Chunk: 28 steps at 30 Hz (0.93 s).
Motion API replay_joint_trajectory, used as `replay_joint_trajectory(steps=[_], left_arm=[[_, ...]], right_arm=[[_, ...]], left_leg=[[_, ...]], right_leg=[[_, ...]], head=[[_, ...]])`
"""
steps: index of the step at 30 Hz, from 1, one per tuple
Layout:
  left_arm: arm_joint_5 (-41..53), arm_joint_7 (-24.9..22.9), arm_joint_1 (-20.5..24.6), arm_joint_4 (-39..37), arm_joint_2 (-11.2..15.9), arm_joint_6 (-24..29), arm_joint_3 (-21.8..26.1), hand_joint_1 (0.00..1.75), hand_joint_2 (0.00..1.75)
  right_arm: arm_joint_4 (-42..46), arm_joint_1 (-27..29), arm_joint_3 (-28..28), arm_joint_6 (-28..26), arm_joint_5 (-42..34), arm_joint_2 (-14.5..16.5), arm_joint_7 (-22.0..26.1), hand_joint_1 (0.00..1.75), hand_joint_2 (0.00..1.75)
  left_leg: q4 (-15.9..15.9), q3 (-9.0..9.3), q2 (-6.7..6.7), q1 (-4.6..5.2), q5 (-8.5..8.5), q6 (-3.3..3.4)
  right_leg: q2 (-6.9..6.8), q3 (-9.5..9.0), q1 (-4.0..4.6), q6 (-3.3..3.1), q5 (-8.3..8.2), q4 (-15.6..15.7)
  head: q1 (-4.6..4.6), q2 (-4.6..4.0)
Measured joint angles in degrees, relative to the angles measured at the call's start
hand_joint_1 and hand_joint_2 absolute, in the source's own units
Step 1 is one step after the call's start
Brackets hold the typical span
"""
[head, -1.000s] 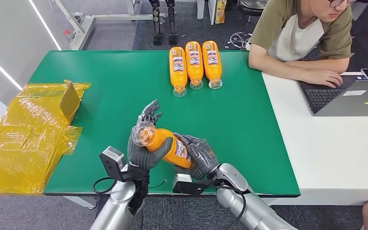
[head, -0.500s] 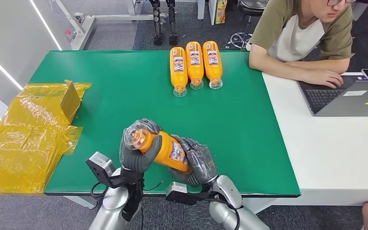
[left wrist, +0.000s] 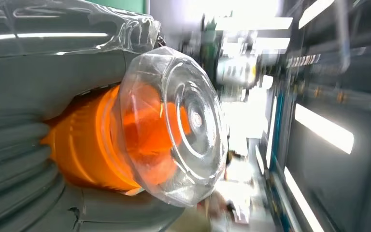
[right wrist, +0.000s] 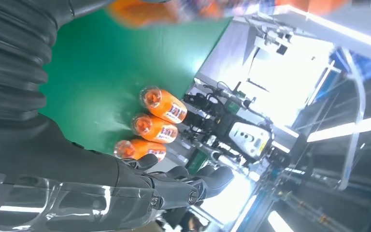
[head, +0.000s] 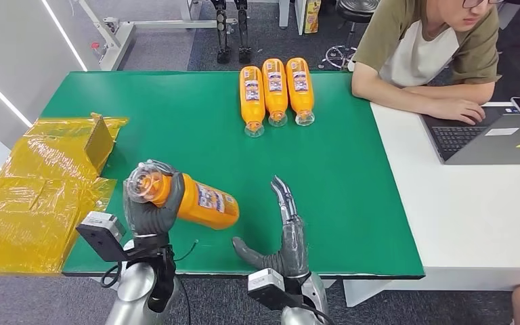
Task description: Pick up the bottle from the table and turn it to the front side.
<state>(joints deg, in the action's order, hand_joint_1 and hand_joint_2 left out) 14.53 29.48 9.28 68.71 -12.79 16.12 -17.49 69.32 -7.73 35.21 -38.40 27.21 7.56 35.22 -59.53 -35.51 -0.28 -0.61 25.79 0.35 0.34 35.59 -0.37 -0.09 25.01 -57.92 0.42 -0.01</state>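
1. The bottle (head: 188, 196) is smooth orange plastic with a clear faceted cap and a printed label.
2. The left hand (head: 150, 211) wraps its grey fingers around the bottle's cap end, holding it tilted above the green table (head: 352, 176).
3. The right hand (head: 286, 233) stands apart beside it, fingers extended, holding nothing.

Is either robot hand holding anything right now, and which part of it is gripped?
The left hand grips the orange bottle at its clear-capped neck end. The right hand is open and holds nothing.
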Motion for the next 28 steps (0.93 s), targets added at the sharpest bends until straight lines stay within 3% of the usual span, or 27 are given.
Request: replay_joint_trajectory(steps=[3,7,13,17,24,28], left_arm=[[17.79,-4.75,4.95,1.57,4.95,18.03,4.55,1.75,1.75],[30.3,-9.37,13.44,-4.86,9.23,23.28,6.06,1.75,1.75],[53.56,-18.75,28.14,-22.57,14.58,23.67,8.81,1.75,1.75],[62.3,-26.59,34.38,-34.09,16.8,21.58,8.68,1.75,1.75],[73.05,-38.55,35.36,-45.16,17.83,14.12,5.21,1.75,1.75],[74.99,-41.95,34.02,-47.83,18.15,12.23,2.69,1.75,1.75]], right_arm=[[4.61,3.94,-2.55,0.02,-1.25,1.03,-0.16,0.0,1.75],[6.99,5.15,-3.89,0.02,-0.43,1.23,-1.46,0.0,1.75],[10.24,6.64,-5.28,0.1,0.47,1.41,-2.4,0.0,1.75],[11.75,7.25,-5.71,0.26,0.82,1.44,-2.71,0.0,1.75],[13.68,8.01,-6.2,0.35,1.18,1.57,-3.33,0.0,1.75],[14.26,8.16,-6.32,0.48,1.78,1.58,-3.76,0.0,1.75]], left_leg=[[-0.01,0.02,0.01,-0.02,-0.06,-0.05],[-0.01,0.01,-0.13,-0.02,-0.19,-0.07],[-0.01,0.04,0.04,-0.03,-0.29,-0.21],[0.0,0.06,0.15,-0.02,-0.29,-0.22],[0.01,0.01,0.18,-0.01,-0.25,-0.23],[0.01,0.01,0.2,-0.01,-0.23,-0.24]], right_leg=[[0.0,0.01,0.01,-0.05,-0.05,-0.02],[-0.12,-0.01,0.02,-0.09,-0.09,-0.06],[0.05,0.05,0.01,-0.18,-0.23,-0.09],[0.18,0.07,0.01,-0.2,-0.25,-0.09],[0.22,0.1,0.0,-0.18,-0.23,-0.09],[0.23,0.12,0.0,-0.18,-0.22,-0.07]], head=[[0.0,0.0],[0.02,0.01],[0.02,0.01],[0.01,0.01],[0.02,0.01],[0.01,0.01]])
